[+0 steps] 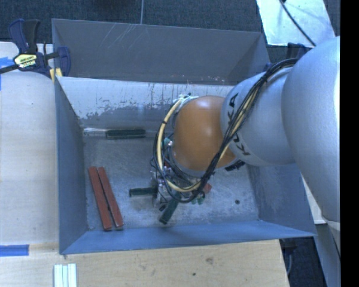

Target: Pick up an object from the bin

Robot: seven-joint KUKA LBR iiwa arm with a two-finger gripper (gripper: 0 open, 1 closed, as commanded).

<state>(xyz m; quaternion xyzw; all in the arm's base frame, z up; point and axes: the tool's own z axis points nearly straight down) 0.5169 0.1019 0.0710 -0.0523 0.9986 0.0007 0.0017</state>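
My gripper [166, 191] is low over the middle of the bin floor, mostly covered by the arm's wrist. A short dark bar [141, 191] lies flat on the floor, touching or nearly touching its left side. A dark green stubby stick [169, 211] juts out from under the gripper toward the front wall; I cannot tell whether it is held. A small red piece [207, 188] peeks out at the gripper's right.
Two reddish-brown sticks [105, 198] lie side by side near the left front corner. A dark green pen with a clear end [123, 134] lies along the foot of the back wall. The arm covers part of the bin's right half.
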